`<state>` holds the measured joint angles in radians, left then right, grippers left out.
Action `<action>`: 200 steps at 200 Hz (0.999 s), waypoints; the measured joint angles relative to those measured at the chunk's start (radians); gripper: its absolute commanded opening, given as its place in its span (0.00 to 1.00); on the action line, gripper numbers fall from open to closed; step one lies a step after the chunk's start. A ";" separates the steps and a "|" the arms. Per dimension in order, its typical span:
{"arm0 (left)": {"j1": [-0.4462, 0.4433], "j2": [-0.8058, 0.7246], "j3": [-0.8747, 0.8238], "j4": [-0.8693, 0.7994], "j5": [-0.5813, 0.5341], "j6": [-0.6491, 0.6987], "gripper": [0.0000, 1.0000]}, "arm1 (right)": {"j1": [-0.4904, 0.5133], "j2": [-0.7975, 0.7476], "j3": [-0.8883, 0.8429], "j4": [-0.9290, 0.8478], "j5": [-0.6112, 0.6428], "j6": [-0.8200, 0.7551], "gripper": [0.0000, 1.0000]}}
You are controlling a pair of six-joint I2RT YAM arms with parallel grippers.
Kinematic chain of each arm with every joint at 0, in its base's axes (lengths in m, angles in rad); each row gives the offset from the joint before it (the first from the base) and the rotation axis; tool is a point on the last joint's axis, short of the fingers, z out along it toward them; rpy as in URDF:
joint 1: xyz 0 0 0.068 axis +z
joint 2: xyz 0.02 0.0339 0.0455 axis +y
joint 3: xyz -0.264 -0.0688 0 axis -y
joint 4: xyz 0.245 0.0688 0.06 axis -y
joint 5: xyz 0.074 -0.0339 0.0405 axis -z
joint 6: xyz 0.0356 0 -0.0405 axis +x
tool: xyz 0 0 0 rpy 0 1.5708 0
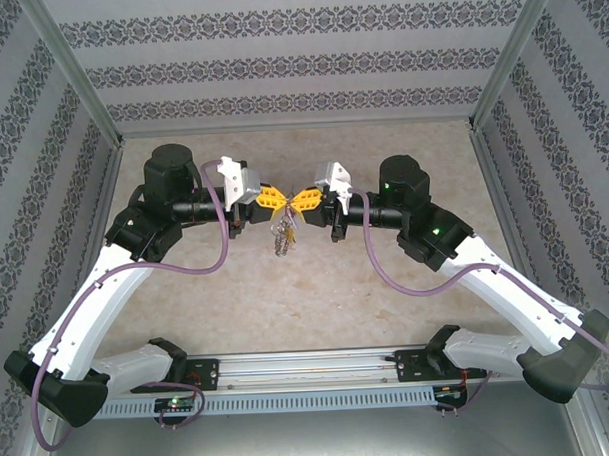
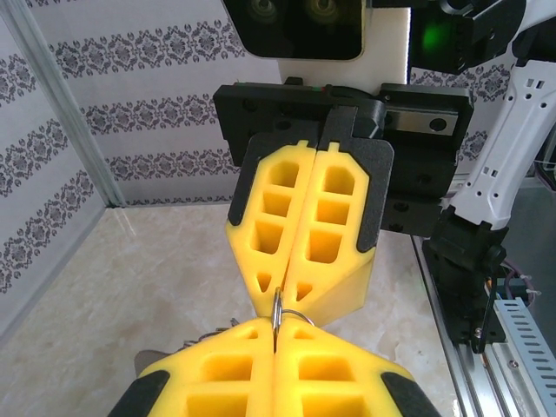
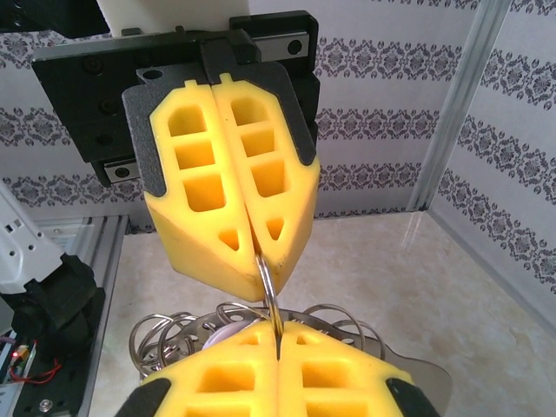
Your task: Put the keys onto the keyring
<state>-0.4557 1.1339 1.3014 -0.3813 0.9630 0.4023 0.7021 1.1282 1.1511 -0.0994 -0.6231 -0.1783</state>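
Note:
My two grippers meet tip to tip above the middle of the table. The left gripper [image 1: 278,199] and the right gripper [image 1: 301,199] are both shut on the same thin grey keyring [image 3: 268,282], which stands edge-on between their yellow fingers. In the left wrist view the keyring [image 2: 278,306] bridges my left gripper [image 2: 276,328] and the right one's fingers [image 2: 300,226]. Under my right gripper [image 3: 278,334] hangs a bunch of small silvery rings [image 3: 161,334] and keys, one with a pale lilac head [image 3: 227,333]. From above, the keys [image 1: 283,236] dangle below the grippers.
A flat perforated metal piece [image 3: 417,369] sticks out under the right fingers. The beige table [image 1: 317,288] is walled by patterned panels and metal posts [image 1: 494,71]. A rail [image 1: 309,368] runs along the near edge between the arm bases.

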 measured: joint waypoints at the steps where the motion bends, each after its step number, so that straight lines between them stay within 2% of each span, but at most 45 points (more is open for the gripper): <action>1: 0.000 0.000 0.000 0.000 0.000 0.000 0.00 | 0.000 0.000 0.000 0.000 0.000 0.000 0.00; 157: -0.001 0.000 0.000 -0.037 -0.021 0.034 0.00 | -0.006 0.005 0.013 -0.047 -0.020 -0.030 0.00; 180: -0.001 0.000 0.000 -0.035 -0.019 0.026 0.00 | -0.006 0.008 0.014 -0.046 -0.023 -0.029 0.12; 200: -0.001 0.000 0.000 -0.032 -0.012 0.015 0.00 | -0.006 0.009 0.016 -0.042 -0.023 -0.030 0.17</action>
<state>-0.4568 1.1339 1.3018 -0.4137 0.9508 0.4171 0.6956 1.1370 1.1675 -0.1410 -0.6464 -0.2081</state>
